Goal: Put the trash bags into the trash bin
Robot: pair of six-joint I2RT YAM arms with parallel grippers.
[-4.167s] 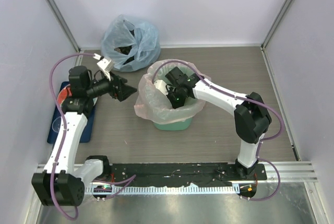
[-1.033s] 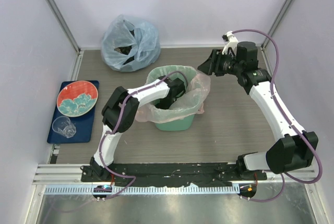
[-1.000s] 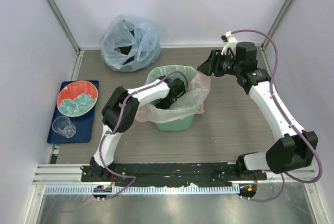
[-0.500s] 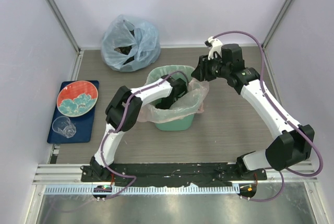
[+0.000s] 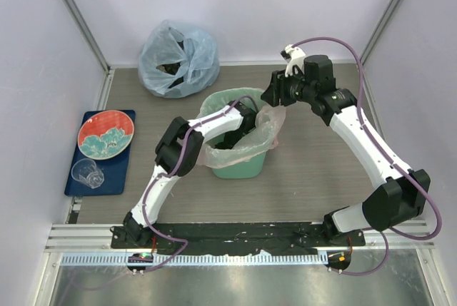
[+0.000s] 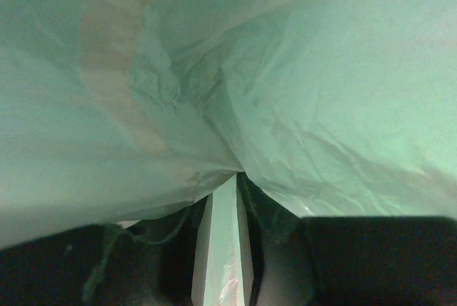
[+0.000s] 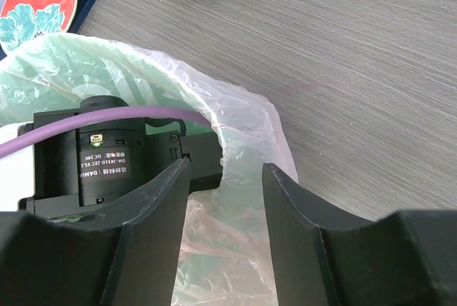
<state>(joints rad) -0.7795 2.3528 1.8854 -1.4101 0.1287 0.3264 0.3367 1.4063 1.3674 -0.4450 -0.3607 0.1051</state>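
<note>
**Bin lined with pink bag, both arms at its mouth**

- Surface: grey wood-grain table (image 5: 307, 177); plain white walls (image 5: 235, 6) on three sides.
- Trash bin (image 5: 239, 170), mint green, mid-table.
- Trash bag (image 7: 250, 128), pale pink, sits inside the bin with its rim draped over the mouth.
- Left gripper (image 5: 235, 131): down inside the lined bin; jaw state cannot be told.
- Right gripper (image 7: 225, 170): at the bin's 1 o'clock rim, fingers apart, straddling the bag's edge.
- Blue bag (image 5: 178, 53): 11 o'clock, against the back wall.
- Navy tray (image 5: 118, 170): 9 o'clock, bearing a red plate (image 5: 106, 133) and a clear cup (image 5: 86, 172).
</note>
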